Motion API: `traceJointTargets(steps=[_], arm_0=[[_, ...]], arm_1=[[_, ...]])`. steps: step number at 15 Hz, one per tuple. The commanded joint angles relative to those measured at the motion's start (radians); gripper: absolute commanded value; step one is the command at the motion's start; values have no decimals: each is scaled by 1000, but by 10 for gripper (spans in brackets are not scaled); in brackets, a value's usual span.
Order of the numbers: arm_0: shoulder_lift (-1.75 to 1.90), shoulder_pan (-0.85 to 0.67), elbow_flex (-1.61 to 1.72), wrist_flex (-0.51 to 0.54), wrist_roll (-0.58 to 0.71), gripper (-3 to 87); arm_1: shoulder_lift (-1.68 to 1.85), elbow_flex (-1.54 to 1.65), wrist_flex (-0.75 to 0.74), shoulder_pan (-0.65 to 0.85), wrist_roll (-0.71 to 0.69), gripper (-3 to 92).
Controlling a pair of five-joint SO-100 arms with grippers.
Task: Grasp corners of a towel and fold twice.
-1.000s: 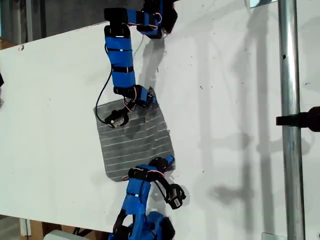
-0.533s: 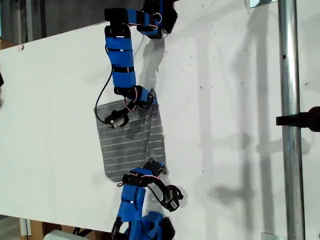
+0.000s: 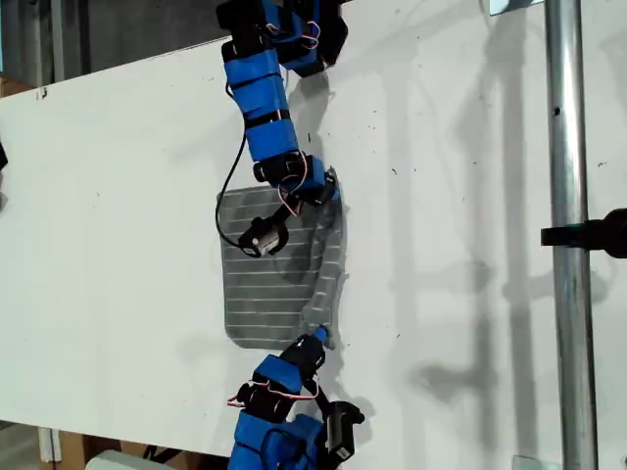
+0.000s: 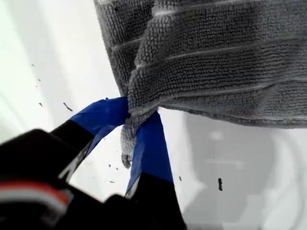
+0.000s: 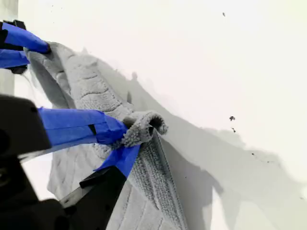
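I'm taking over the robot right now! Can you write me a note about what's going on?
My first gripper: shut on one corner of the towel.
My second gripper: shut on another corner.
Towel: the edge at the exterior view's right is pinched up between the two arms; the rest lies flat on the table.
Done: two corners grasped.
Left: both folds. I'd carry that edge across to the opposite one, release, then regrasp for the second fold.

A lab or workshop — white bench (image 3: 470, 196), metal pole (image 3: 570, 245).
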Motion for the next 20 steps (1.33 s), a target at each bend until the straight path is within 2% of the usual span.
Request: traceJointTargets(steps=[1,4,6,10,12,14,16,20], arm_0=[[101,-5,21,-31,-8,-30],[112,-150,15,-14,54,-30],[92,-299,12,-15,158,-30],[32,-672,-31,-34,362,-30],[-44,-784,-130,-35,442,-30],[-121,-857,-256,-40,499,-30],[-147,-876,-368,-18,532,-30],[-121,-841,-304,-5,492,-30]], arm_1=[[83,-63,6,8,20,-2],[118,-64,21,166,-12,-2],[121,-66,-2,299,-71,-2],[67,-83,-123,581,-229,-2],[29,-132,-189,686,-295,-2],[3,-189,-261,769,-334,-2],[-3,-265,-268,813,-364,-2],[26,-196,-249,779,-360,-2]])
